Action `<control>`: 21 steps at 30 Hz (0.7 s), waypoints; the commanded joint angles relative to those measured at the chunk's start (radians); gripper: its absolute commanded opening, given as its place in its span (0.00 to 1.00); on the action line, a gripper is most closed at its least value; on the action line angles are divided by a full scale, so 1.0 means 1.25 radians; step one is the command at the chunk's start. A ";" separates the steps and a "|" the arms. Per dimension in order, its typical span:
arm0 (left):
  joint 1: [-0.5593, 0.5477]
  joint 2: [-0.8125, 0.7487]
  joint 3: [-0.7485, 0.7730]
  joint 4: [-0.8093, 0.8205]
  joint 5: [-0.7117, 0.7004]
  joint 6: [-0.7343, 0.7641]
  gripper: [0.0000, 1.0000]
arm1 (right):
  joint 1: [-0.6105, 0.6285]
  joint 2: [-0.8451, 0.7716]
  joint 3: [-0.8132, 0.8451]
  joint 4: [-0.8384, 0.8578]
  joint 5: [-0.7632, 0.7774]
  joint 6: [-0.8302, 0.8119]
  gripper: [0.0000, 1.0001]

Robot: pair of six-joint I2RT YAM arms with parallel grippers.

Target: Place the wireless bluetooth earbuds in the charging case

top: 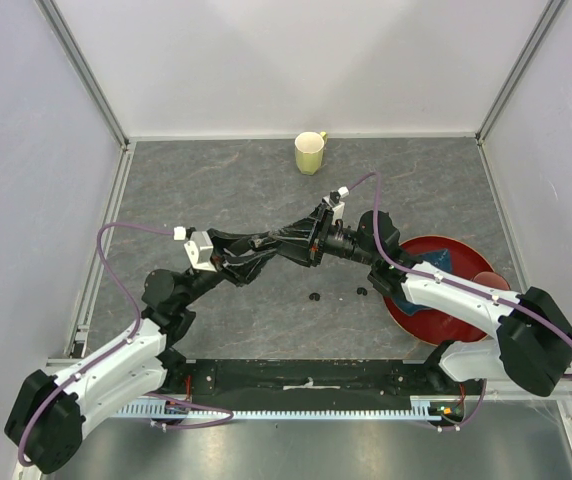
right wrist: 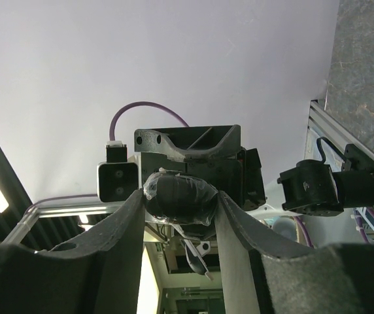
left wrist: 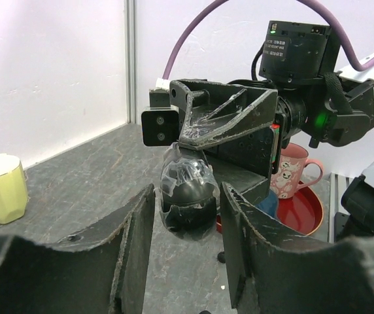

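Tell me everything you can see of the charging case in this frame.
The charging case is a small glossy black oval pod, seemingly wrapped in wrinkled clear film. It is off the table, held in mid-air. The right gripper pinches it on both sides. It also sits between the tips of the left gripper, though contact there is unclear. The top view shows only part of it.
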 commanded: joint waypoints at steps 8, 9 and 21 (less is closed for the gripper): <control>-0.002 0.039 0.016 0.098 0.011 -0.026 0.46 | 0.001 0.000 0.001 0.067 -0.005 0.013 0.00; -0.002 0.043 0.016 0.101 0.013 -0.026 0.45 | 0.002 0.001 0.000 0.070 -0.005 0.014 0.00; -0.003 0.055 0.009 0.136 -0.011 -0.042 0.40 | 0.001 0.012 -0.001 0.080 -0.012 0.020 0.00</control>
